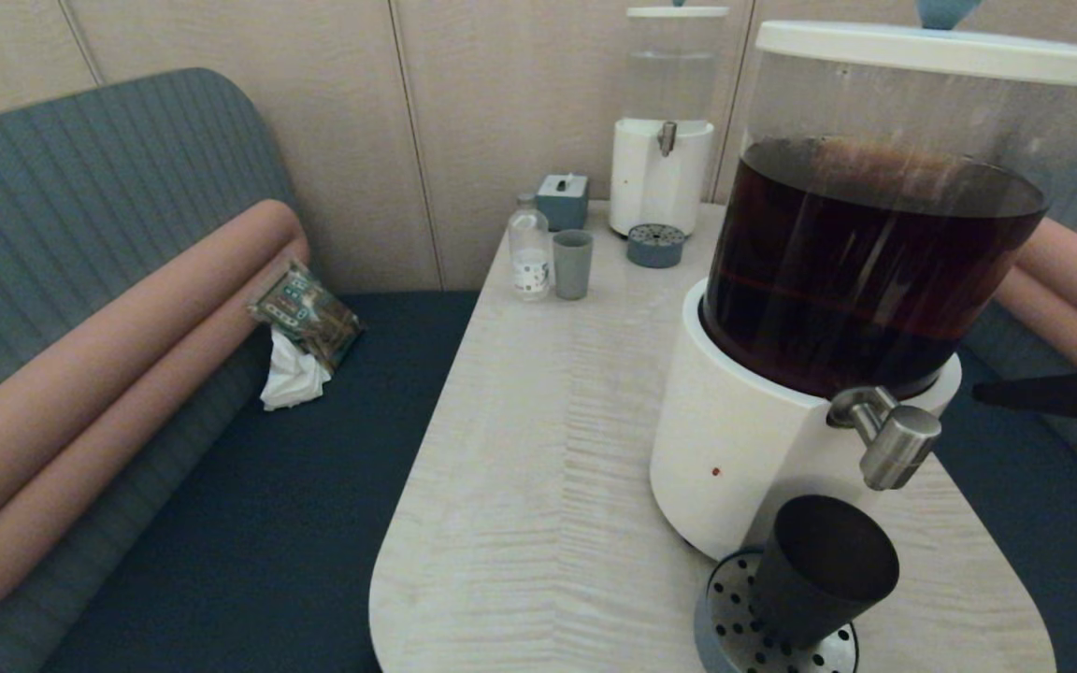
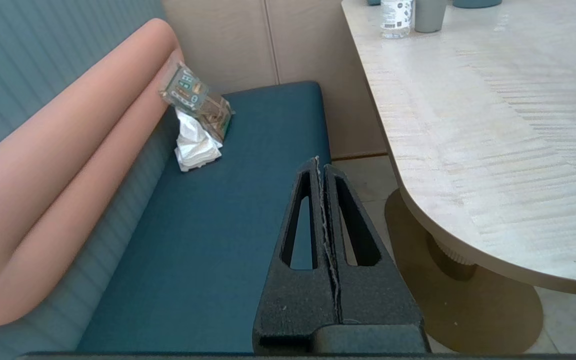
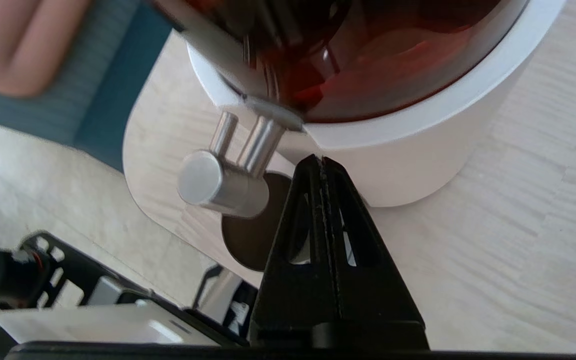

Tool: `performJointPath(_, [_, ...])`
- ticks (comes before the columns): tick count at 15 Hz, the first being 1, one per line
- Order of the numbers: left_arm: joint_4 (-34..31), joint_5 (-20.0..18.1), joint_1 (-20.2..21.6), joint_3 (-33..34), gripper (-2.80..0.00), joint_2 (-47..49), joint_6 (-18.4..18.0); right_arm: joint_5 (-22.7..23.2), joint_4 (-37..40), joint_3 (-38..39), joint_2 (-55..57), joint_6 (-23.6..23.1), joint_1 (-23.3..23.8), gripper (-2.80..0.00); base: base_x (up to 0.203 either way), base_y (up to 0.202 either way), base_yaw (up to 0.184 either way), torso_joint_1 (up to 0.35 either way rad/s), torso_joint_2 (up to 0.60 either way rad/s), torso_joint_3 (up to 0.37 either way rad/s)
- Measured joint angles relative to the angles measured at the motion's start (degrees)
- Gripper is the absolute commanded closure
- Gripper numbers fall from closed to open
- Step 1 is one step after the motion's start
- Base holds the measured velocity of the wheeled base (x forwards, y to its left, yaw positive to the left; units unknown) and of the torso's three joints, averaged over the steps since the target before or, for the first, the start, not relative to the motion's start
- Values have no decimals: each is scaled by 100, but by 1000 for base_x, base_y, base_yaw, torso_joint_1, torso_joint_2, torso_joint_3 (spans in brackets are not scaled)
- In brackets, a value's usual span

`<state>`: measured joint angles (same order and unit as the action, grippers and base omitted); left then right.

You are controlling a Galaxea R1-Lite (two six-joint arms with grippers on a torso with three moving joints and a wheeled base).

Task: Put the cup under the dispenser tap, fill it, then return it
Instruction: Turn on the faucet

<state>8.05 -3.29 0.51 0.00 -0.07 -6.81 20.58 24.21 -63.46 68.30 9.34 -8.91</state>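
The black cup stands on the perforated drip tray, right below the steel dispenser tap of the large white-based dispenser holding dark brown drink. My right gripper hangs shut and empty to the right of the tap, apart from it. In the right wrist view its closed tips point at the dispenser base beside the tap, with the cup's dark mouth underneath. My left gripper is shut and empty, parked over the blue bench seat left of the table.
At the table's far end stand a small dispenser, a grey-blue cup, a clear bottle and a small box. A snack packet with a tissue lies on the bench. The table's rounded front edge is near the cup.
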Motion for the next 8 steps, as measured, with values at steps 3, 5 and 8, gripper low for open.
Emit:
performJointPath(3, [0,-2,0,0,0,2,1,28,-1,121,13,-344,-84,0,0,0,0,0,0,0])
performJointPath(5, [0,-4,0,0,0,0,-2,51,-4,173,20,-422,-160,0,0,0,0,0,0,0])
performJointPath(8, [-2,-2,0,0,0,5,-2,236,-46,189,18,-432,-251,0,0,0,0,0,0,0])
